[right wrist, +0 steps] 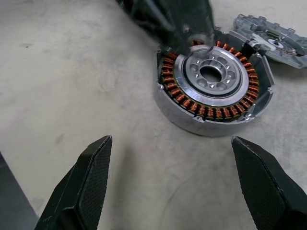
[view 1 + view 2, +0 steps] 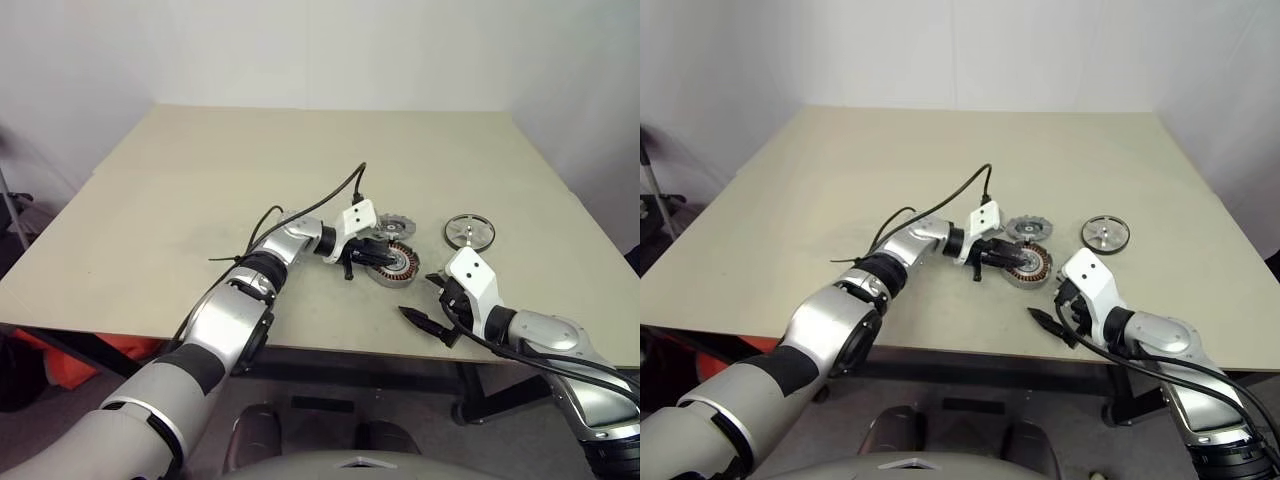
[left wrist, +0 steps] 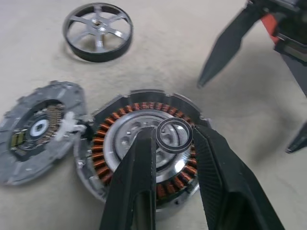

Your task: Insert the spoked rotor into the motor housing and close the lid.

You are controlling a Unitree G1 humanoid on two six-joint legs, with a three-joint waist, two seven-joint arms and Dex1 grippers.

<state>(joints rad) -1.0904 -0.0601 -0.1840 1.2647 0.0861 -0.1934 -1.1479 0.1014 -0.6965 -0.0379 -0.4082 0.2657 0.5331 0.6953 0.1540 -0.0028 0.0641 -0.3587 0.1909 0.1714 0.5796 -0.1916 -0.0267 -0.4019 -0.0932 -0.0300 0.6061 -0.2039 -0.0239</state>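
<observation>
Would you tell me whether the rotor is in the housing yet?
Out: the spoked rotor lies on the table apart from the motor housing.

Pale beige desk (image 2: pixel 200 200), matte top, faint dark smudges near its middle. 2 plain white walls (image 2: pixel 300 50) meet in a corner behind it. Even, soft light, weak shadows. Grey floor (image 2: pixel 40 400) below the near edge. Something orange-red (image 2: pixel 70 360) under the desk at left. Dark frame and a caster (image 2: pixel 465 410) beneath.

motor housing (image 3: pixel 144 158) near side hidden by left pincer (image 3: pixel 173 143) fingers — lid (image 1: pixel 271 36) cut off at edge
</observation>
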